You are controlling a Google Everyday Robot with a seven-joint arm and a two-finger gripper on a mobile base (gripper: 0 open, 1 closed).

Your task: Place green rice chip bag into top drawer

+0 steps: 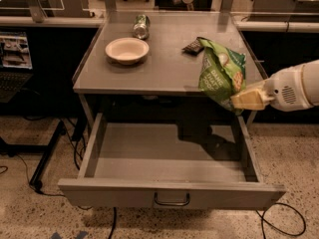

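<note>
One green rice chip bag (222,73) is held clamped in the gripper (249,99) above the open top drawer (169,197). One bowl (126,50), one can (141,26) and one wrapper (192,46) are seen on the table (169,73) above the drawer.

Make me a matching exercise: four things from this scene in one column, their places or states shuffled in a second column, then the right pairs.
1. green rice chip bag
2. top drawer
3. cream bowl
4. drink can

A. lying on its side at the back of the table
B. pulled open under the table
C. held clear of the table by the gripper, at the right front edge
D. upright on the table's left part

Pairs: 1-C, 2-B, 3-D, 4-A
</note>
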